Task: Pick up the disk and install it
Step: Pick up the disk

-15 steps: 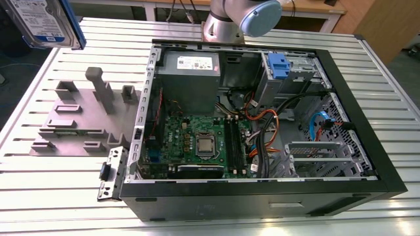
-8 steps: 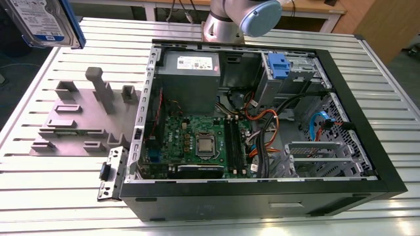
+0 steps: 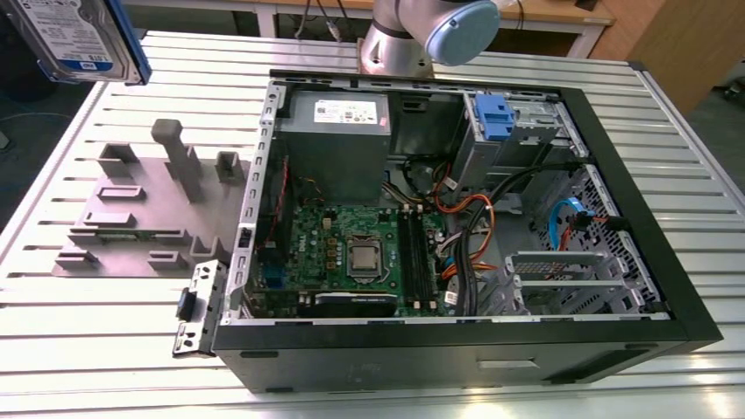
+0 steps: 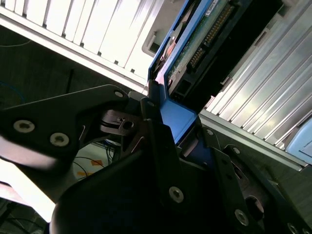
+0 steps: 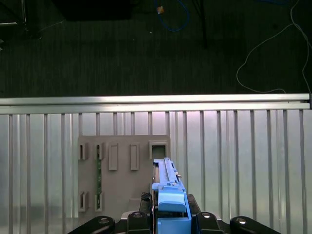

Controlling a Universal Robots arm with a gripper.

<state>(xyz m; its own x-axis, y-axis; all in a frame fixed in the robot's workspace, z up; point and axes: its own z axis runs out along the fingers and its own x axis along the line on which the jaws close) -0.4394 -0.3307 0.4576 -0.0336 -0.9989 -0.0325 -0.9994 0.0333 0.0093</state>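
- Pincer [image 4: 176, 127] is clamped on the blue carrier end of the disk [image 4: 207, 41]. In the second wrist view, the black fingers [image 4: 158, 141] press both sides of the carrier.
- In the first wrist view the disk [image 5: 168, 192] is edge-on in the pincer [image 5: 171, 217], hanging over the grey fixture plate [image 5: 122, 180] with air under it.
- Exterior view: the disk [image 3: 87, 39] is at the upper left of the frame, lifted off the table [image 3: 93, 340], with its white-and-blue label facing the camera. It is cut by the frame edge and well apart from the PC case [image 3: 442, 353].
- The slatted table is bare along the lower edge of the frame, and the fixture plate [image 3: 140, 209] lies just beside the case's left wall.
- The case lies side-open, with the motherboard [image 3: 349, 253] at lower centre and loose cables [image 3: 466, 209] across the middle.
- Farther back, the grey power supply [image 3: 335, 140] carries a white label [image 3: 345, 111].
- A blue bracket [image 3: 495, 118] sits in the bay at the case's upper right.
- The arm [image 3: 431, 35] is at top centre, behind the case.
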